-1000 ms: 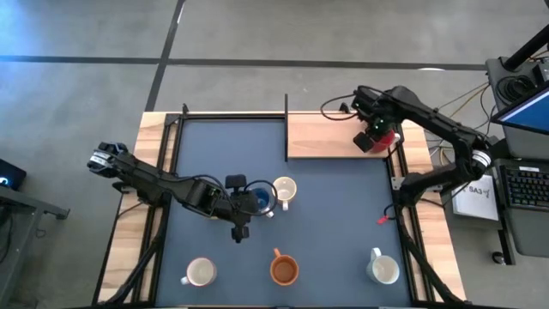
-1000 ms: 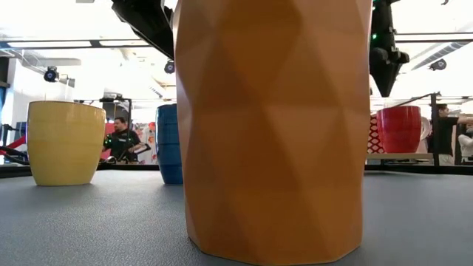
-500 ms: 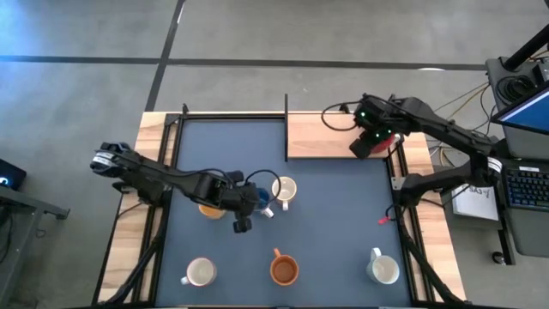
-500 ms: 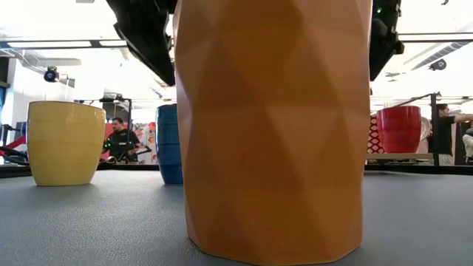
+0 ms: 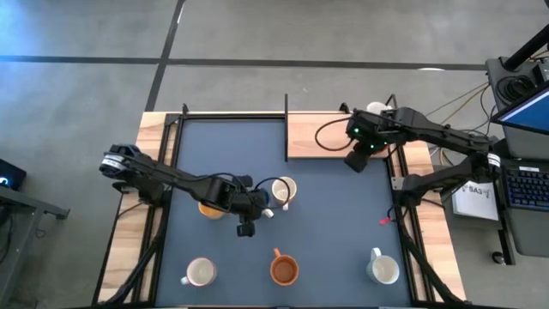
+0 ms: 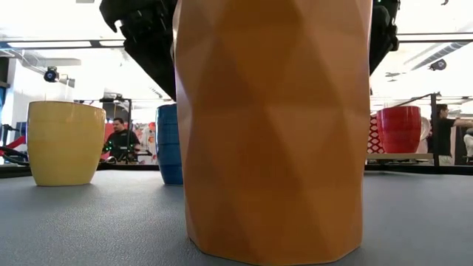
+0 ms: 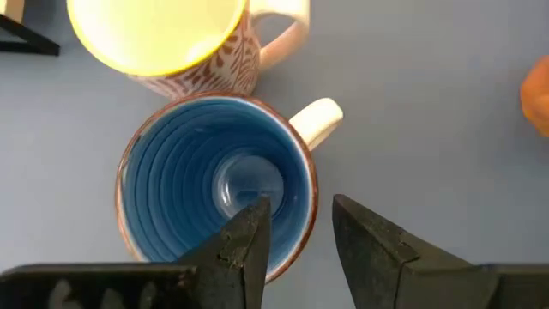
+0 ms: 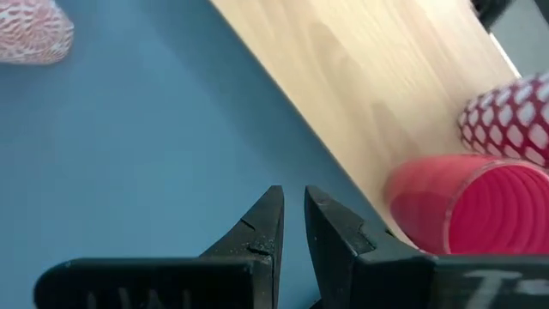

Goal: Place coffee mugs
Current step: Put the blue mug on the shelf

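Hovering over the blue mug [image 7: 219,193], the left gripper [image 7: 296,236] stood with its fingers parted and empty — one finger inside the rim, the other just outside the wall on the handle side. That read as the approach to a pick: the mug was not yet gripped, and the next move would call for lowering a little so the wall sat between the fingers, then closing on it before any lift. The handle jutted out just beside the outer finger, so a clumsy closing could catch it.

Seen from above, that gripper [image 5: 249,204] sat near the middle of the blue mat [image 5: 334,215], with the blue mug under it and a patterned cream mug [image 5: 283,190] touching or almost touching the blue one. A yellow-orange mug [image 5: 208,209] showed partly beneath the left arm.

Over at the far right, the right gripper [image 8: 290,219] hung above the mat by the edge of the wooden shelf [image 5: 322,137], its fingers nearly together and holding nothing. A red mug [image 8: 467,210] stood on that shelf beside it, apart from the fingers — seemingly already placed.

Three mugs waited along the near edge: a white mug [image 5: 200,273], an orange-brown mug [image 5: 284,269] and another white mug [image 5: 383,269].
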Action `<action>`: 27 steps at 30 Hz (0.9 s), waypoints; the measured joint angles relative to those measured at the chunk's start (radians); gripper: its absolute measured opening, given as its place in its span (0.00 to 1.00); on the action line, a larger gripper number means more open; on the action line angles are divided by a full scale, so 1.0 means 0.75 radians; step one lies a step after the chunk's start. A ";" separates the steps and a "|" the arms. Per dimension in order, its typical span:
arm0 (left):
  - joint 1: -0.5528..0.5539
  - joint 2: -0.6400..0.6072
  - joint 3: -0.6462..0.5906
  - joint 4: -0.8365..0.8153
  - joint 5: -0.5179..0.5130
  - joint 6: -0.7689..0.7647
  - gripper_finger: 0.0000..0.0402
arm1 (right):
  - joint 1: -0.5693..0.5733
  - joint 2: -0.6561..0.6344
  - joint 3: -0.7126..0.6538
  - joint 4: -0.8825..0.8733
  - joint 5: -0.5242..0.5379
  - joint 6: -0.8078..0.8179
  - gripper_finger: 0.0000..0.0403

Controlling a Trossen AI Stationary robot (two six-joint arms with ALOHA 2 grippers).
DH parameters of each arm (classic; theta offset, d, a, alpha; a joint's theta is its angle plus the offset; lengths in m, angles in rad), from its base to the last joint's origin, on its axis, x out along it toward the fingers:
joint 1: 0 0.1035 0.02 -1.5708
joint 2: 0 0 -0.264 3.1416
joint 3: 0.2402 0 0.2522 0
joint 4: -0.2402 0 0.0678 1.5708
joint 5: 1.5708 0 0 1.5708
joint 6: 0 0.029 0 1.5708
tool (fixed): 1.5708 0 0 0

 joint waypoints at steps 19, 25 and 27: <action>0.002 0.161 0.010 0.014 0.060 -0.005 0.15 | 0.147 0.014 -0.001 0.009 0.010 0.073 0.10; 0.007 0.150 0.010 0.009 0.070 -0.047 0.03 | 0.147 0.014 -0.001 0.009 0.012 0.072 0.10; 0.008 0.139 0.010 0.010 0.076 -0.050 0.04 | 0.147 0.014 -0.001 0.009 0.013 0.072 0.10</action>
